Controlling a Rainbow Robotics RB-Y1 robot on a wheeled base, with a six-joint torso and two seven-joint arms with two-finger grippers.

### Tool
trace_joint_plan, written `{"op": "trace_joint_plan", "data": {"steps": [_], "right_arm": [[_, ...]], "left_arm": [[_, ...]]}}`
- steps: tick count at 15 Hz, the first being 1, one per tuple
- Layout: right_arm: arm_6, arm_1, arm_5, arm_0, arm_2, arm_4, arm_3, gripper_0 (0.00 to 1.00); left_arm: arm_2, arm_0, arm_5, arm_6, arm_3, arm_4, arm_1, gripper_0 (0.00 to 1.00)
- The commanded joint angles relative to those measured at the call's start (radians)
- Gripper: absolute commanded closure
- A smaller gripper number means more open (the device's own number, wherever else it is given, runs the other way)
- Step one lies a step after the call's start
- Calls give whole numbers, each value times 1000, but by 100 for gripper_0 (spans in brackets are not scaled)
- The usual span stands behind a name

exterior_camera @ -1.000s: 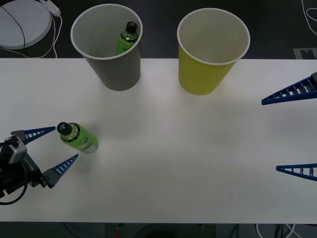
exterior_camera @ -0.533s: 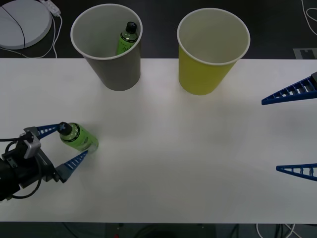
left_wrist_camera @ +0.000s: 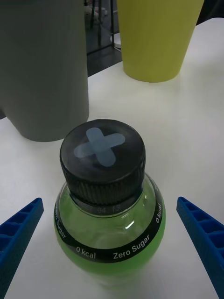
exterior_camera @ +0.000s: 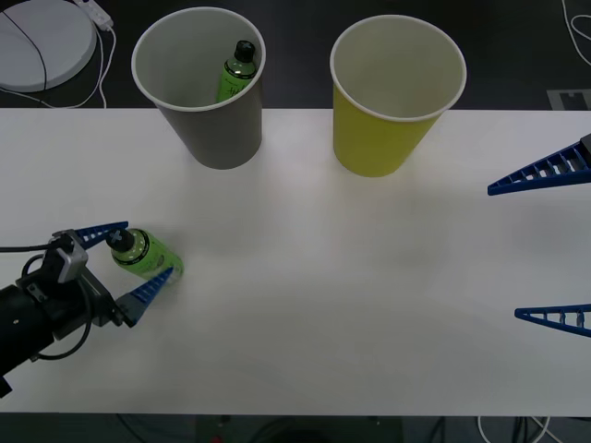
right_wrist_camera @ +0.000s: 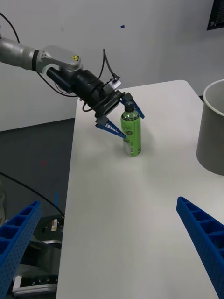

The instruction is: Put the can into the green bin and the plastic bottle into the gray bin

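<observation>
Counter (exterior_camera: 323, 305): a white counter is carrying two large cup-shaped bins along its far edge and one small bottle near its left edge.

Plastic bottle (exterior_camera: 145, 256): a small clear bottle of bright green drink with a black screw cap is standing upright on the counter near the left edge, well in front of the gray bin. The left wrist view is showing its cap from above, with a pale cross on top, and a black band reading "0 kcal Zero Sugar" around its shoulder.

Left claw (exterior_camera: 135, 259): it is reaching in low from the left edge, its two blue ribbed fingers spread wide and sitting on either side of the bottle's upper part. In the left wrist view there is a gap between each finger and the bottle, so it is gripping nothing.

Gray bin (exterior_camera: 214, 129): it is standing upright at the far edge, left of centre. A second green bottle (exterior_camera: 236, 72) with a black cap is leaning inside it.

Green bin (exterior_camera: 380, 138): the yellow-green bin is standing upright at the far edge, just right of the gray bin and apart from it.

Right claw (exterior_camera: 545, 245): it is hanging by the right edge of the counter, fingers spread wide and holding nothing, well away from the bottle and bins.
</observation>
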Motion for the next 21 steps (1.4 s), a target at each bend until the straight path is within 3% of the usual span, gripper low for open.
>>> {"op": "trace_joint_plan", "data": {"steps": [1, 15, 16, 17, 18, 21], "right_arm": [[0, 0, 0, 0, 0, 0, 0, 0], [0, 0, 0, 0, 0, 0, 0, 0], [0, 0, 0, 0, 0, 0, 0, 0], [0, 0, 0, 0, 0, 0, 0, 0], [0, 0, 0, 0, 0, 0, 0, 0], [0, 0, 0, 0, 0, 0, 0, 0]], "left_arm": [[0, -6, 5, 12, 1, -12, -7, 0], [0, -23, 8, 60, 1, -73, -74, 0], [0, -24, 8, 61, -1, -75, -76, 21], [0, -26, 8, 58, 1, -82, -76, 76], [0, -29, 7, 56, 1, -95, -76, 100], [0, -33, 5, 61, -1, -111, -76, 100]]}}
